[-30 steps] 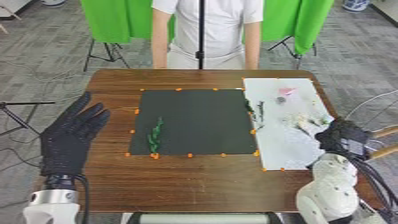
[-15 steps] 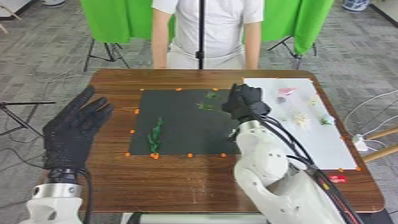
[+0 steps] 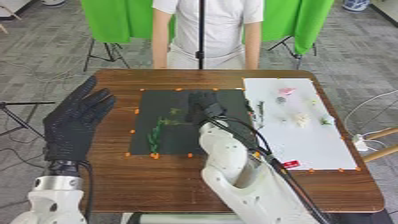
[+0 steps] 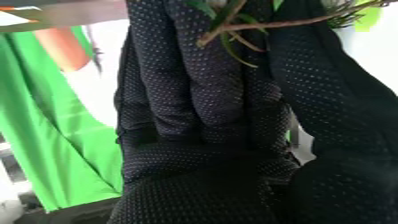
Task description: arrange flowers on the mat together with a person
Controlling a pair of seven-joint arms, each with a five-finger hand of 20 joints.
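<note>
- Two gloved hands: a left hand (image 3: 75,120) and a right hand (image 3: 206,106)
- Two mats: one dark mat (image 3: 182,142), one white mat (image 3: 311,145)
- One leafy stem (image 3: 155,137) at the dark mat's eight o'clock
- One twig (image 4: 266,25) in the right hand
- Two blooms, probably: pink flower (image 3: 286,91) near twelve o'clock on the white mat, cream flower (image 3: 302,119) near its centre
- One red tag (image 3: 290,164), on the robot's right arm
</note>
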